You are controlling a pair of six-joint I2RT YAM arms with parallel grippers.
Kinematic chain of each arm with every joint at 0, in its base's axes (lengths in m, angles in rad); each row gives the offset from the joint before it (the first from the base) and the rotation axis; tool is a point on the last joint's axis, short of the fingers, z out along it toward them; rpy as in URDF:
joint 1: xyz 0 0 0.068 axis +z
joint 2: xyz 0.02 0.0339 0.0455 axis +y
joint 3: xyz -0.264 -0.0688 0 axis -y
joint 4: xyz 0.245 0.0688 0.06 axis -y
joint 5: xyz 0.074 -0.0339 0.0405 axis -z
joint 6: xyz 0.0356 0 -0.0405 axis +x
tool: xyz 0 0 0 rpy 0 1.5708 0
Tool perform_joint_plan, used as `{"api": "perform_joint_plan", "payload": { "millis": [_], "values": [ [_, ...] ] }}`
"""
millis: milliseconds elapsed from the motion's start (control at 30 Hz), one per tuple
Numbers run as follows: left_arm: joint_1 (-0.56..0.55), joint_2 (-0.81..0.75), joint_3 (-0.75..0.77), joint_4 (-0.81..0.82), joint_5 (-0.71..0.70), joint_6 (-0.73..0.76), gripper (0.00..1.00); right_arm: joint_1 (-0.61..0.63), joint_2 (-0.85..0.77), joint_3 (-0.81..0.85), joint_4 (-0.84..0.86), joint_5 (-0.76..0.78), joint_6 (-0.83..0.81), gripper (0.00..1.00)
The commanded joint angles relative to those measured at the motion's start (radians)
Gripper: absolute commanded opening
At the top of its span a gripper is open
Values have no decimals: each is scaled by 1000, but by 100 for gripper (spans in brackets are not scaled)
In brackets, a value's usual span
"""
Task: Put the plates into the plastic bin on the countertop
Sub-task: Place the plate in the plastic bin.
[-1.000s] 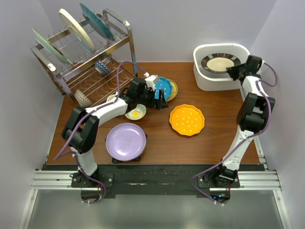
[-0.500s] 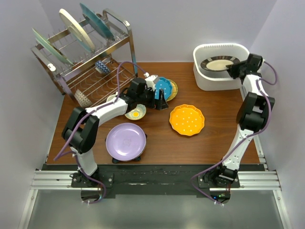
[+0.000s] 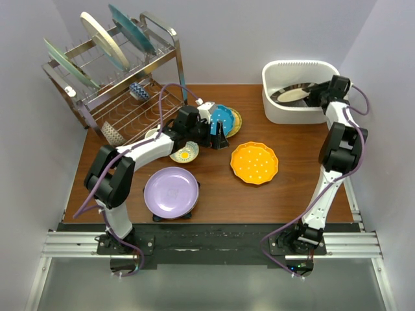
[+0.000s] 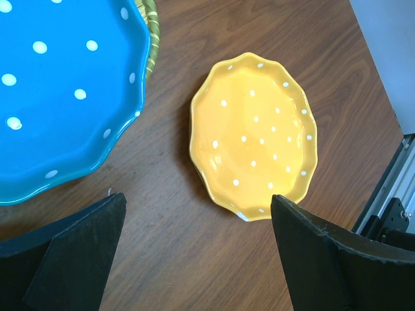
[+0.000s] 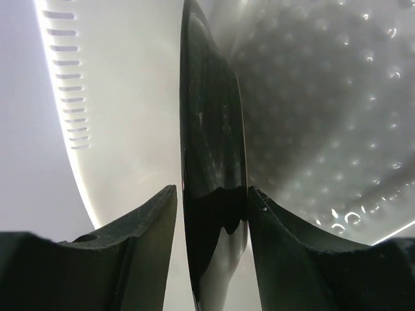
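Observation:
My right gripper [image 3: 322, 96] reaches into the white plastic bin [image 3: 285, 114] at the back right. It is opening around the dark rim of the brown-rimmed beige plate [image 3: 293, 94], which is tilted inside the bin. In the right wrist view the rim [image 5: 211, 116] stands edge-on between my fingers [image 5: 279, 233], with the bin's wall [image 5: 117, 97] behind. My left gripper [image 3: 220, 134] is open and empty, low over the countertop [image 3: 305, 168], beside the blue dotted plate [image 3: 222, 118]. That plate lies on a yellow-brown patterned plate [image 3: 236, 122]. The orange dotted plate [image 3: 254, 162] and the lavender plate [image 3: 171, 192] lie flat.
The left wrist view shows the blue plate [image 4: 58, 97], the orange plate [image 4: 253, 136] and my gripper [image 4: 198, 259] over bare wood. A small white bowl with a yellow centre [image 3: 185, 153] lies under my left arm. The wire dish rack [image 3: 123, 107] at the back left holds three upright plates.
My right gripper has lowered the brown-rimmed plate from level to tilted down inside the bin. The left arm has not moved.

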Motion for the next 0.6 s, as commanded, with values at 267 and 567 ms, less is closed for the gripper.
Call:
{"api": "perform_joint_plan", "payload": {
  "millis": [267, 567],
  "values": [
    [-2, -14, 30, 34, 21, 14, 98, 6, -19, 101, -22, -25, -29, 66],
    [-2, -6, 27, 43, 27, 7, 98, 7, 39, 216, -192, 55, -207, 76]
  ]
}}
